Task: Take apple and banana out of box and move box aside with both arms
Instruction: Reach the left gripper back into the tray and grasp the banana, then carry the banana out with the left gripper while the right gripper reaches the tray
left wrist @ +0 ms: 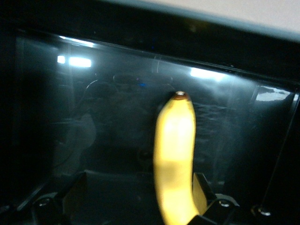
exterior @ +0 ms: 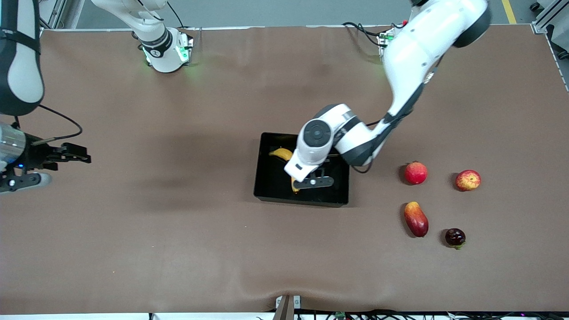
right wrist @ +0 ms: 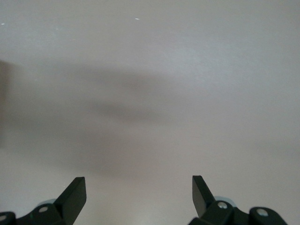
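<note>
The black box (exterior: 271,186) sits mid-table. The yellow banana (exterior: 282,154) lies in it, partly hidden by the left arm. My left gripper (exterior: 313,181) is low inside the box, open. In the left wrist view (left wrist: 139,192) the banana (left wrist: 175,154) stands between the wide-spread fingers, close against one finger (left wrist: 202,186), over the box's floor (left wrist: 93,117). The red apple with yellow streaks (exterior: 468,180) sits on the table toward the left arm's end. My right gripper (exterior: 82,156) waits open and empty over bare table at the right arm's end; it also shows in the right wrist view (right wrist: 139,192).
A plain red round fruit (exterior: 415,173) sits between the box and the apple. A red-yellow mango-like fruit (exterior: 416,218) and a small dark fruit (exterior: 455,237) lie nearer to the front camera. Brown cloth covers the table.
</note>
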Available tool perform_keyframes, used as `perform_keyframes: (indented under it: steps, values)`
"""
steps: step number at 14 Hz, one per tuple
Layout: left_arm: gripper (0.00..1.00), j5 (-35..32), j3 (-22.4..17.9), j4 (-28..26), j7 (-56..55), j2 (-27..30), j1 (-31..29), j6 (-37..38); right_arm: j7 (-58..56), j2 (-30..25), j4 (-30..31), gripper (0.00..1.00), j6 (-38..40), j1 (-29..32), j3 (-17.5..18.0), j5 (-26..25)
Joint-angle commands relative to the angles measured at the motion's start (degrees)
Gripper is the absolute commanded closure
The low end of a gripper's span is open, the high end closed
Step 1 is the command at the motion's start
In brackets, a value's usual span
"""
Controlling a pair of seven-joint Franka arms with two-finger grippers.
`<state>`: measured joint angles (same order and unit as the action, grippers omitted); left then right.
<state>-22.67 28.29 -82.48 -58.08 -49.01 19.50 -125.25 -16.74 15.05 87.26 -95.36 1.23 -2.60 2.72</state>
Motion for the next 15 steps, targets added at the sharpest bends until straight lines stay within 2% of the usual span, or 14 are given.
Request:
perform_keyframes:
  steps: [1,3,4,5,7,8,11,14,15]
  values:
    - [0.0,-0.97,-3.41,4.17,-4.74,-3.45,5.09,-3.48,-0.22,-0.2,-1.04,0.0,0.88,-0.79,-0.13,0.44]
    - [0.0,-1.23,-3.94,4.17,-6.43,-5.83,6.68,-7.18,-0.31,-0.9,-1.39,0.0,4.9,-0.62,-0.22,0.53]
    - [0.04,-1.23,-4.99,4.08,-6.26,-6.27,7.56,-7.89,-0.22,-0.9,-1.82,0.0,5.45,-0.35,-0.22,0.62]
    - [0.27,-1.32,-6.48,3.99,-5.47,-6.45,8.78,-7.9,-0.22,-1.16,-2.35,0.0,5.63,-0.44,-0.22,0.62]
    - [0.85,-1.41,-7.55,3.99,-5.47,-6.45,9.93,-7.9,-0.22,-1.34,-5.94,0.0,5.72,-0.96,0.05,0.53]
    - [1.0,-1.67,-7.55,3.99,-5.12,-6.19,9.94,-7.9,-0.22,-1.08,-6.74,0.0,5.54,-1.49,0.05,0.62]
    - [1.0,-2.02,-7.64,3.82,-3.53,-2.6,9.68,-7.02,1.87,4.52,-7.19,0.0,4.49,-6.84,-0.13,0.1]
    - [1.0,-1.94,-7.38,3.9,-1.35,3.72,8.28,-1.24,11.88,5.95,-7.19,0.0,1.85,-10.63,-0.04,0.53]
    - [1.0,-1.41,-7.29,3.82,0.49,6.7,7.49,1.39,13.47,7.95,-7.1,0.0,1.76,-12.29,-0.04,0.62]
